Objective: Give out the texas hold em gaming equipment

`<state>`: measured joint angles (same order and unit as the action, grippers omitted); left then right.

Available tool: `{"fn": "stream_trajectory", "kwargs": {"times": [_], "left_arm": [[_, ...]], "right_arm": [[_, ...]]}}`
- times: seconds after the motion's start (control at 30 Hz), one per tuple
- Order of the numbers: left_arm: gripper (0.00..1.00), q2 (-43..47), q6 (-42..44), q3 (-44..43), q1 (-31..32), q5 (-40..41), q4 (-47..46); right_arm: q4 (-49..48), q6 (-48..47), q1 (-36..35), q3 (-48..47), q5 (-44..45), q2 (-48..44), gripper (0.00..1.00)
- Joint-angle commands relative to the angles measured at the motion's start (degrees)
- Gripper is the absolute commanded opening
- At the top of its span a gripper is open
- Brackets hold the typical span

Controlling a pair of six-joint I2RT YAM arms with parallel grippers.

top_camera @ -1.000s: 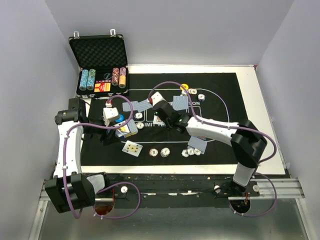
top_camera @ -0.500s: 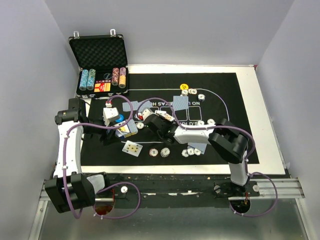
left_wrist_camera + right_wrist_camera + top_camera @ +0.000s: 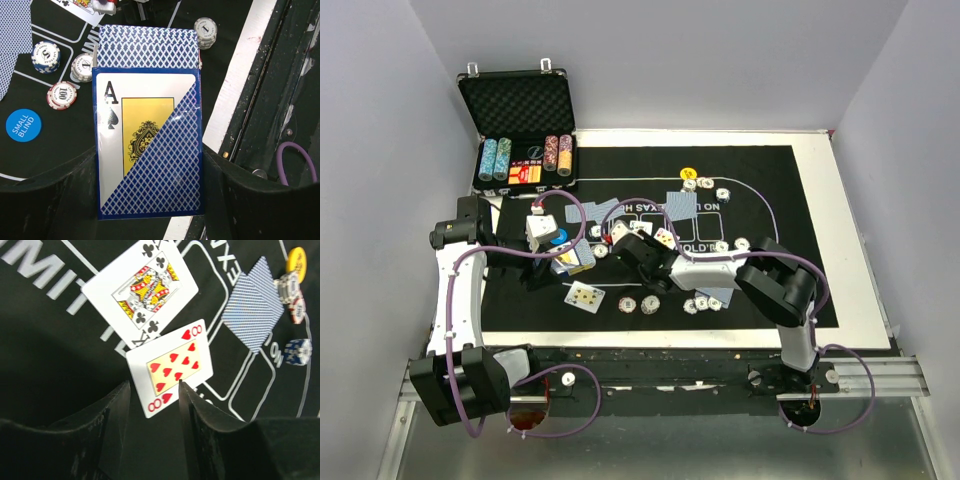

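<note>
While left claw (image 3: 150,157) grips card deck (image 3: 148,125), right claw (image 3: 153,387) parted over eight of hearts (image 3: 171,365).

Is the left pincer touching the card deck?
Touching. Left wrist view: both fingers of the left pincer press the sides of the card deck, with no gap.

The right gripper (image 3: 153,386) has swung back toward the left and opened its fingers. The white eight-of-hearts playing card (image 3: 172,364) now lies beside the king-of-clubs card (image 3: 141,294).
</note>
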<state>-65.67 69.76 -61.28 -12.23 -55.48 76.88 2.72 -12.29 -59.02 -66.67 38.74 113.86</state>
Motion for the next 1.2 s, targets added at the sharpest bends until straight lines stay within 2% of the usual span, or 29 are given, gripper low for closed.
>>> {"fn": "stream_trajectory", "kwargs": {"times": [0.0, 0.23, 0.5, 0.6, 0.77, 0.83, 0.97, 1.17], "left_arm": [[0.0, 0.9, 0.0, -1.3, 0.4, -0.9, 16.0], [0.0, 1.1, -0.2, -1.7, 0.5, -0.9, 15.9], [0.0, 1.2, -0.5, -1.7, 0.7, -0.8, 15.9], [0.0, 1.1, -0.2, -1.5, 1.2, -0.8, 16.0], [0.0, 0.8, -0.3, -1.4, 1.9, -0.9, 16.0], [0.0, 0.9, -0.4, -1.3, 2.3, -0.8, 16.0], [0.0, 1.2, -0.5, -0.9, 3.3, 0.3, 15.9], [0.0, 1.2, -0.8, -0.9, 4.1, 1.2, 15.9]], "right_arm": [[3.1, 7.3, -0.4, 2.0, -9.6, -1.6, 0.55], [4.5, 12.1, 1.1, 1.9, -17.0, -9.8, 0.69], [8.7, 27.1, 9.4, -0.9, -30.6, -22.3, 0.84], [9.1, 33.1, 12.1, -1.7, -38.3, -25.0, 0.88], [-1.8, 45.9, 12.8, 1.4, -58.6, -26.5, 0.93], [-6.9, 51.2, 12.8, 2.6, -63.5, -25.5, 0.95], [-17.5, 59.8, 12.7, 4.9, -70.5, -23.3, 0.99], [-22.4, 63.1, 11.3, 4.5, -73.4, -20.3, 1.0]]}}
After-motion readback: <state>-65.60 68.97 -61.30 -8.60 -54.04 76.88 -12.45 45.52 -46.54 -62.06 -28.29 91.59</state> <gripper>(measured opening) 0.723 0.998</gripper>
